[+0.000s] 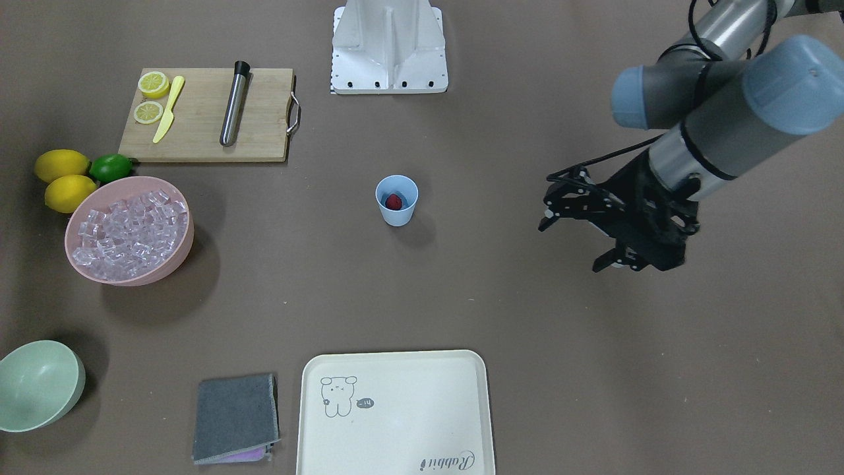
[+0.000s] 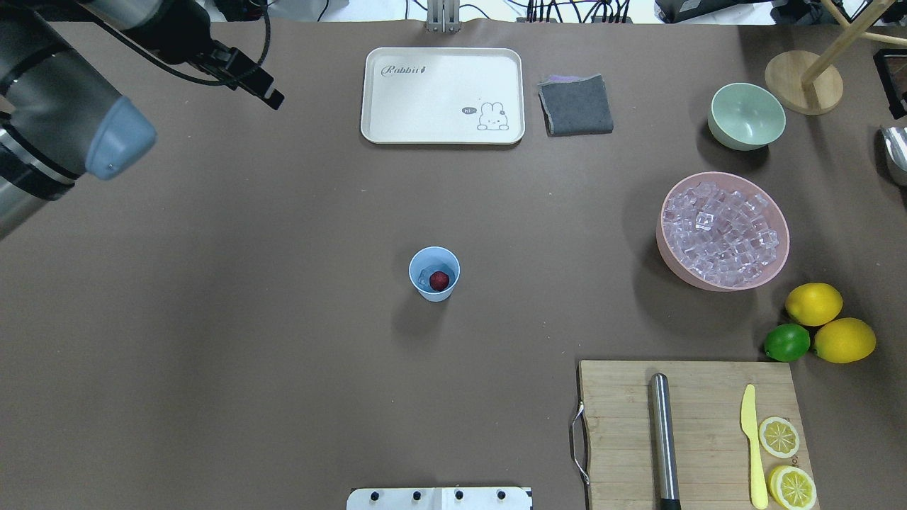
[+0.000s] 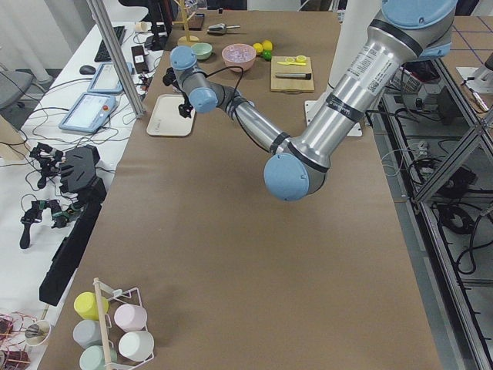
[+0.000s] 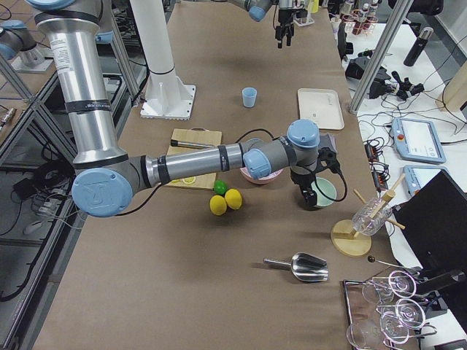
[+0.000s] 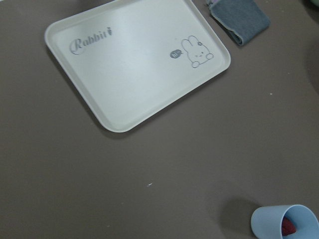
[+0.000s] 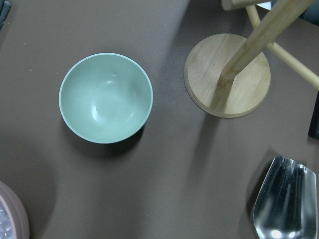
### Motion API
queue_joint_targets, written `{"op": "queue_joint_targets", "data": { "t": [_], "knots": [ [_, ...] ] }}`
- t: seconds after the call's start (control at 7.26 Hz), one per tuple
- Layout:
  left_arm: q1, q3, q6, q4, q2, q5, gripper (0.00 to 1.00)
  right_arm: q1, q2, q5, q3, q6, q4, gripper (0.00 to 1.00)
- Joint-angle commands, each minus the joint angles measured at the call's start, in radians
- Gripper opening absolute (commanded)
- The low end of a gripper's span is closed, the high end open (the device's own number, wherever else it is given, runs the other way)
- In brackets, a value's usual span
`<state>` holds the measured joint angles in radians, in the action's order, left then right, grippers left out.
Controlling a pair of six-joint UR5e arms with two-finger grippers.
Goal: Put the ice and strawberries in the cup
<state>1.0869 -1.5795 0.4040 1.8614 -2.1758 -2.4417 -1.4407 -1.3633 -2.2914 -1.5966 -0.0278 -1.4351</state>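
Brown worktop (image 2: 212, 283) and the items resting directly on it, located from the blue cup (image 2: 434, 295) at its centre. Beyond the cup, away from the robot: cream tray (image 2: 425, 99), with a folded grey cloth (image 2: 575, 106) just to its right. Farther to the cup's right: pale green bowl (image 2: 744, 117), round wooden stand base (image 2: 790, 88) and metal scoop (image 4: 303, 268) at the far end; pink bowl (image 2: 666, 248) nearer; two lemons (image 2: 813, 303) and a lime (image 2: 786, 342) clustered together; cutting board (image 2: 616, 425) towards the robot. Robot side of the cup: white base plate (image 2: 439, 499).
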Motion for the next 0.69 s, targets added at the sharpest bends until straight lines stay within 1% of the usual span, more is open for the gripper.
{"op": "queue_joint_targets", "data": {
  "t": [0.0, 0.28, 0.41, 0.55],
  "knots": [
    [0.089, 0.003, -0.079, -0.124, 0.014, -0.016, 0.97, -0.020, 0.024, -0.014, -0.037, 0.041, -0.144, 1.00],
    [0.171, 0.001, -0.160, -0.233, 0.017, -0.017, 0.97, -0.050, 0.072, 0.004, -0.071, 0.147, -0.328, 1.00],
    [0.212, -0.001, -0.186, -0.290, 0.036, -0.014, 0.97, -0.059, 0.088, 0.038, -0.088, 0.152, -0.381, 1.00],
    [0.258, -0.001, -0.192, -0.303, 0.069, -0.014, 0.97, -0.046, 0.104, 0.064, -0.092, 0.152, -0.396, 1.00]
  ]
}}
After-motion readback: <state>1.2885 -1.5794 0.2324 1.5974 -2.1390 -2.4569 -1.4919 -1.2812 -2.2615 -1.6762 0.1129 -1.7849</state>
